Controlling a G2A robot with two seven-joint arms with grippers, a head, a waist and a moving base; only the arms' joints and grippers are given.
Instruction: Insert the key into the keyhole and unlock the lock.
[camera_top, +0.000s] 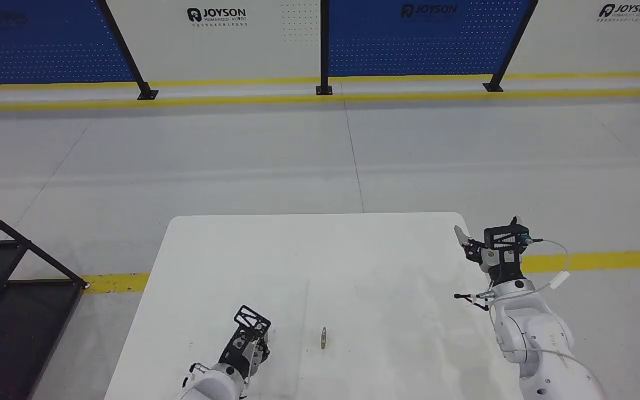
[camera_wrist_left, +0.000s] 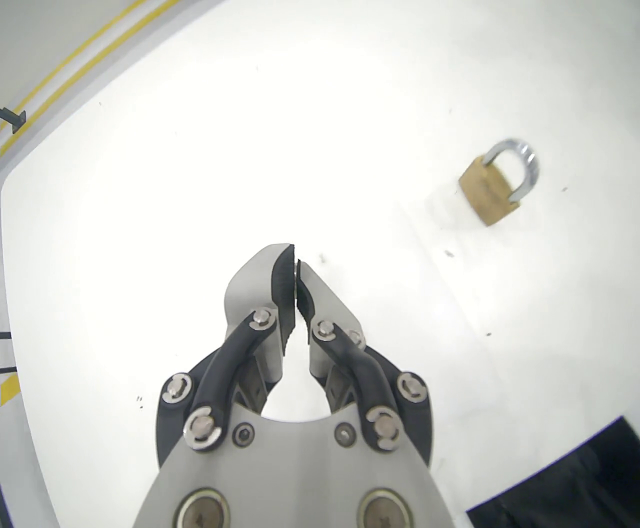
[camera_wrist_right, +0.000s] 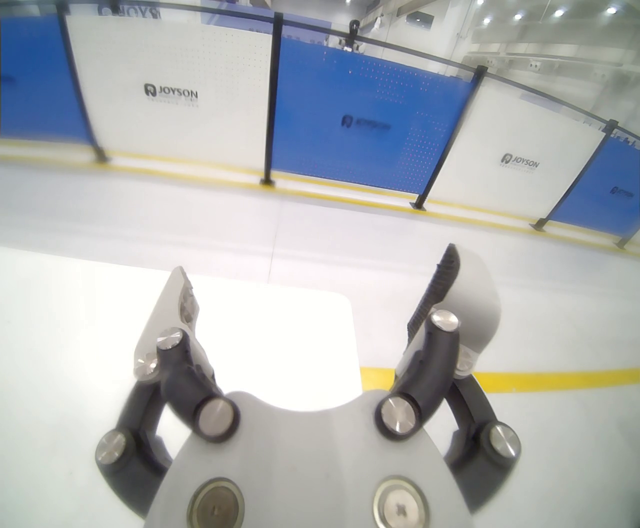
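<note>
Padlock (camera_wrist_left: 492, 185) is lying loose on worktop (camera_wrist_left: 250, 150), near L end effector (camera_wrist_left: 296, 270), which is sitting pressed together, empty; R end effector (camera_wrist_right: 320, 295) is hanging spread over the right edge. Risk: w/ nothing pinning it, lock is prob. going to skid or spin under any push

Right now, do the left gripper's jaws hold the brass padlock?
No, the brass padlock lies on the white table, apart from the left gripper, whose jaws are shut.
</note>
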